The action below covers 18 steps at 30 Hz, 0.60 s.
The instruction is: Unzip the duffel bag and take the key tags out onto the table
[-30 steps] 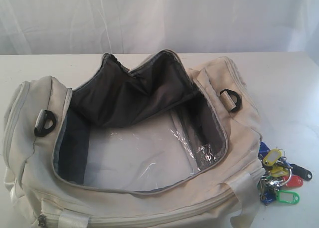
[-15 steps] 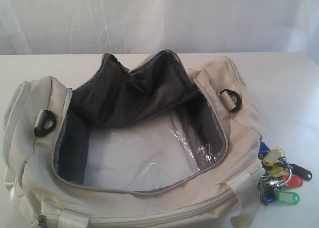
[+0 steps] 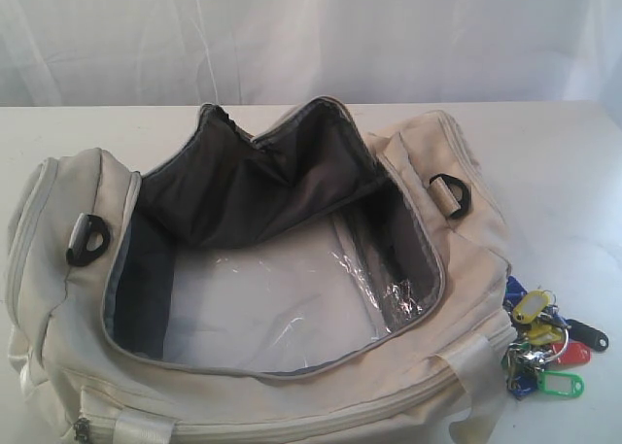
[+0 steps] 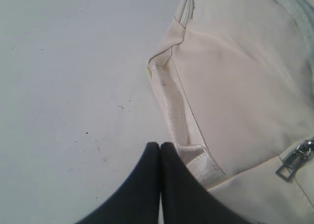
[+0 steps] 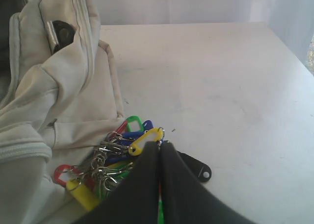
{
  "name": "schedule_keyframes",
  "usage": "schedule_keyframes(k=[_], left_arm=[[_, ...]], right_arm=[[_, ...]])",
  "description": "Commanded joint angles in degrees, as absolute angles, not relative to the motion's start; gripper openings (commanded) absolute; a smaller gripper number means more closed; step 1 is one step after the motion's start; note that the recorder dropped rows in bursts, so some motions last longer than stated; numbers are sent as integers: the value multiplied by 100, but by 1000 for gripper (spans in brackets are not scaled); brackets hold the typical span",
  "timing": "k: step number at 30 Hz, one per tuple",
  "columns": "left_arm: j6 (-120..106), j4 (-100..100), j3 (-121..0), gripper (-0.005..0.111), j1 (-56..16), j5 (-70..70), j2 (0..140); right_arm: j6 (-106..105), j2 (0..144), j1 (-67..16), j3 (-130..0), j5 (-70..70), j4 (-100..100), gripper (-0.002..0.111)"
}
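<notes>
The duffel bag (image 3: 466,221) lies unzipped on the table (image 3: 559,162), its flap folded back over dark lining and a clear base. No tags show inside it. The key tags (image 3: 540,342), a bunch in several colours on metal rings, rest on the table against the bag's right end. Neither gripper appears in the exterior view. My left gripper (image 4: 160,145) is shut and holds nothing, hanging over bare table (image 4: 73,87) beside the bag's end panel (image 4: 235,77). My right gripper (image 5: 160,145) is shut too, above the key tags (image 5: 132,138) next to the bag (image 5: 59,87), gripping none of them.
Black D-rings (image 3: 87,240) (image 3: 450,193) sit at both ends of the bag's opening. A metal zipper pull (image 4: 294,160) hangs on the bag's side near my left gripper. A white curtain hangs behind the table's far edge. The table's right edge lies well away from the tags.
</notes>
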<state>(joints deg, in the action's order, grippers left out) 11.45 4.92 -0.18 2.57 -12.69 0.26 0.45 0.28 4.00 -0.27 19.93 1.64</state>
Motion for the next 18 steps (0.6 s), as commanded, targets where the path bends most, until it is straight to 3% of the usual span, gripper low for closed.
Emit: schedule_keyframes(k=[1, 18], left_arm=[[1177, 512, 0, 0, 270, -1274, 0], [1177, 512, 0, 0, 493, -1275, 0]], right_arm=[[0, 0, 375, 0, 2001, 196, 0], [0, 0, 375, 0, 2001, 196, 0]])
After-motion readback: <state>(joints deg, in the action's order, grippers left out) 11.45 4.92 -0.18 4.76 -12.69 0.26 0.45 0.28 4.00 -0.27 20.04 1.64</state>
